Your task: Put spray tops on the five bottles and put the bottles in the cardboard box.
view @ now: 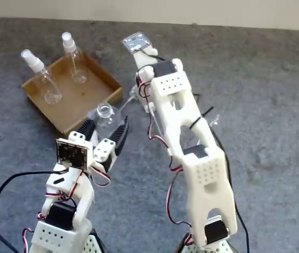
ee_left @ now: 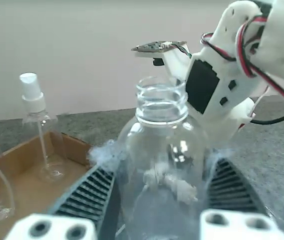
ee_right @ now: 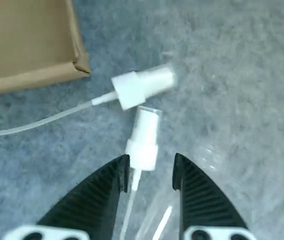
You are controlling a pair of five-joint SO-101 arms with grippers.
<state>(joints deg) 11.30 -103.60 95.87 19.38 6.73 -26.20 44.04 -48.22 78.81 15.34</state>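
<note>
My left gripper (ee_left: 164,172) is shut on a clear bottle (ee_left: 162,145) that has an open neck and no spray top; it stands upright beside the near corner of the cardboard box (view: 94,118). My right gripper (ee_right: 152,165) is open, low over the carpet. A white spray top (ee_right: 143,140) lies between its fingertips, close to one finger, tube pointing back toward the wrist. A second spray top (ee_right: 143,86) lies just beyond, its long tube running toward the box corner (ee_right: 79,62). Two bottles with spray tops (view: 38,71) (view: 73,52) stand inside the box.
The right arm (view: 183,113) stretches across the middle of the grey carpet, right beside the held bottle. Something of clear plastic (view: 215,120) lies by that arm's far side. Open carpet spreads to the right.
</note>
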